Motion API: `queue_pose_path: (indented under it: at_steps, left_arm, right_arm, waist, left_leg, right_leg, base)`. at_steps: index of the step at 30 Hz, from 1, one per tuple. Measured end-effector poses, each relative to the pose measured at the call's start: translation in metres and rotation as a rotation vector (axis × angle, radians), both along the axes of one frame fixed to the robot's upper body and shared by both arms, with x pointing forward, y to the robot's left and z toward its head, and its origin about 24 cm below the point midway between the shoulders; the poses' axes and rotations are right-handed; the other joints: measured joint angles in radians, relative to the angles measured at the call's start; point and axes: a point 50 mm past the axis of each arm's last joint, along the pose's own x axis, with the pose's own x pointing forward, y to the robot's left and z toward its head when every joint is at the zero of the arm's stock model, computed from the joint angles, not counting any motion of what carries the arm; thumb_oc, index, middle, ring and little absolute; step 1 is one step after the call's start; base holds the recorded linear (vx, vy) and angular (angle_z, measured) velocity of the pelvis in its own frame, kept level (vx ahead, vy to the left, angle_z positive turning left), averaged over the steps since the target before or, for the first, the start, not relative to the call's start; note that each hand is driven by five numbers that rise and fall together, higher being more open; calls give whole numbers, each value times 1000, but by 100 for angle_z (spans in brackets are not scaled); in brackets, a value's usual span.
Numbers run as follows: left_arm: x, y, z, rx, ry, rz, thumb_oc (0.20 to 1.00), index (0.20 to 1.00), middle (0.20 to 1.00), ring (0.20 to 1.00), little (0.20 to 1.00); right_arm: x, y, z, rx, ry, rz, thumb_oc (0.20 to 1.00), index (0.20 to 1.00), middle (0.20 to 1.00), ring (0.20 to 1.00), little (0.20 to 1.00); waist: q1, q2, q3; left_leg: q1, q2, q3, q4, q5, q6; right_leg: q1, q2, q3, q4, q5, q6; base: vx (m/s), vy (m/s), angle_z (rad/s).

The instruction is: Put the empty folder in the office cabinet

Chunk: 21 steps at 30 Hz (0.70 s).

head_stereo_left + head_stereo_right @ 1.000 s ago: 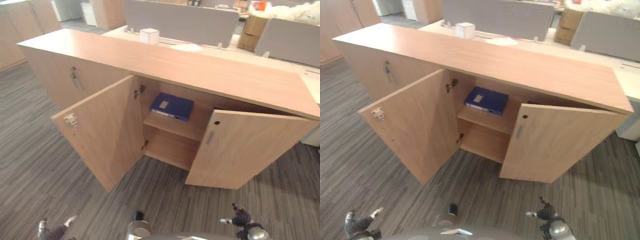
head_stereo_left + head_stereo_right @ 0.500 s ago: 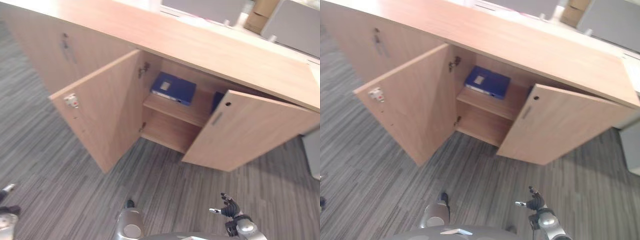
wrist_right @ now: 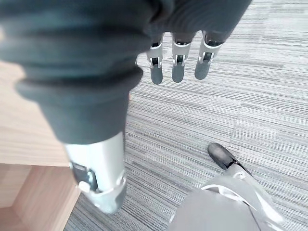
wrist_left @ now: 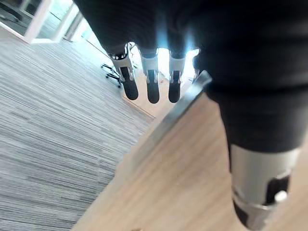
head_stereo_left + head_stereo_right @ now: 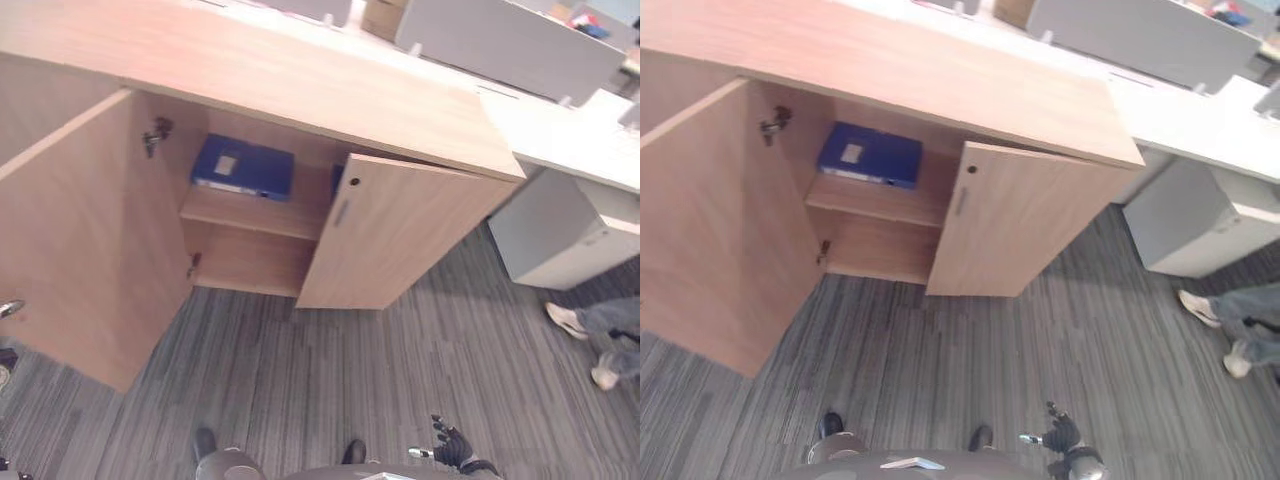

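Observation:
The blue folder (image 5: 243,167) lies flat on the upper shelf of the wooden office cabinet (image 5: 300,85). The cabinet's left door (image 5: 75,235) stands wide open and its right door (image 5: 390,232) is slightly open. A second blue edge (image 5: 337,178) peeks out behind the right door. My right hand (image 5: 453,450) hangs low over the carpet, far from the cabinet, with its fingers (image 3: 178,67) straight and empty. My left hand's fingers (image 4: 153,89) are straight too, holding nothing, close beside a wooden panel.
A white pedestal unit (image 5: 560,235) stands right of the cabinet under a pale desk (image 5: 560,140). A person's legs and shoes (image 5: 592,332) are on the carpet at the far right. Grey striped carpet (image 5: 330,370) lies open before the cabinet.
The whole picture has swung to the right, so the camera moved: the cabinet now sits further left and the person's legs have come into view. The folder stays on its shelf.

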Motion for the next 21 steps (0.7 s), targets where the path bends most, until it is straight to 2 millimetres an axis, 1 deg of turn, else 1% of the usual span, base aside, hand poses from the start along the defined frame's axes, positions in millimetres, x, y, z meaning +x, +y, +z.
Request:
queue_pose_path:
  at_steps: [1,3,6,8,10,12,13,14,16,17,18,19,21]
  left_arm:
    - [-2,-1,-5,-10,10,11,1000,1000,1000,1000,1000]
    - [-13,1,-14,-29,57,41,1000,1000,1000,1000,1000]
    - [-14,-1,-20,-39,74,36,1000,1000,1000,1000,1000]
    - [-14,-8,-29,-59,81,14,1000,1000,1000,1000,1000]
    - [-11,-25,-46,-107,78,-31,1000,1000,1000,1000,1000]
    - [-8,-43,-65,-159,109,-84,1000,1000,1000,1000,1000]
    - [-5,-54,-75,-192,111,-106,1000,1000,1000,1000,1000]
    - [-5,-54,-75,-192,111,-106,1000,1000,1000,1000,1000]
    - [1,-92,-106,-306,127,-178,1000,1000,1000,1000,1000]
    - [3,-103,-113,-331,150,-225,1000,1000,1000,1000,1000]
    - [5,-125,-128,-388,168,-265,1000,1000,1000,1000,1000]
    - [4,-141,-138,-438,165,-272,1000,1000,1000,1000,1000]
    - [5,-167,-152,-503,199,-337,1000,1000,1000,1000,1000]
  right_arm:
    - [-3,-1,0,1,6,-1,1000,1000,1000,1000,1000]
    - [1,0,1,9,-7,6,1000,1000,1000,1000,1000]
    - [9,4,5,32,-42,18,1000,1000,1000,1000,1000]
    - [11,6,6,38,-58,20,1000,1000,1000,1000,1000]
    - [8,3,4,29,-43,12,1000,1000,1000,1000,1000]
    - [5,1,4,25,-35,8,1000,1000,1000,1000,1000]
    - [4,0,4,23,-32,6,1000,1000,1000,1000,1000]
    - [4,0,4,23,-32,6,1000,1000,1000,1000,1000]
    - [1,-2,3,15,-24,1,1000,1000,1000,1000,1000]
    - [1,-2,3,15,-23,2,1000,1000,1000,1000,1000]
    - [1,-3,3,10,-22,4,1000,1000,1000,1000,1000]
    - [1,-4,3,2,-19,7,1000,1000,1000,1000,1000]
    - [0,-7,3,-8,-10,13,1000,1000,1000,1000,1000]
  waist:
    - [-1,-1,-1]
    - [10,16,4]
    - [12,16,3]
    - [12,21,1]
    - [12,37,-7]
    - [12,57,-18]
    - [11,68,-22]
    - [11,68,-22]
    - [3,97,-50]
    - [-1,104,-53]
    - [-14,118,-67]
    - [-30,130,-83]
    - [-48,142,-103]
  left_leg:
    - [20,-1,15,-26,16,4]
    - [74,-9,39,-64,22,5]
    - [97,-16,56,-65,12,4]
    - [106,-22,58,-66,8,5]
    - [105,-24,60,-73,-4,-1]
    - [102,-25,61,-75,-5,-4]
    - [101,-25,61,-75,-4,-5]
    - [101,-25,61,-75,-4,-5]
    - [86,-27,51,-75,-4,-5]
    - [85,-27,51,-75,-4,-5]
    - [78,-25,50,-75,-4,-6]
    - [72,-25,50,-76,-4,-6]
    - [68,-23,51,-76,-4,-6]
  right_leg:
    - [1,3,7,2,0,0]
    - [19,2,28,6,0,0]
    - [26,-5,34,9,-1,2]
    - [36,-11,35,5,-3,4]
    - [36,-15,36,6,-6,8]
    - [34,-16,38,0,-12,14]
    - [33,-17,38,-1,-13,12]
    - [33,-17,38,-1,-13,12]
    - [17,-24,38,0,-15,10]
    - [14,-24,38,1,-15,10]
    - [3,-23,40,2,-16,11]
    - [-2,-23,42,0,-16,11]
    - [-12,-19,46,0,-15,11]
  base:
    - [41,29,-23]
    - [36,27,-27]
    - [43,20,-10]
    - [47,1,-3]
    - [16,-4,1]
    - [20,-36,0]
    - [14,-35,-1]
    - [9,-33,4]
    - [32,-44,5]
    - [54,-61,-3]
    - [50,-85,-6]
    - [30,-66,-7]
    - [30,-66,-10]
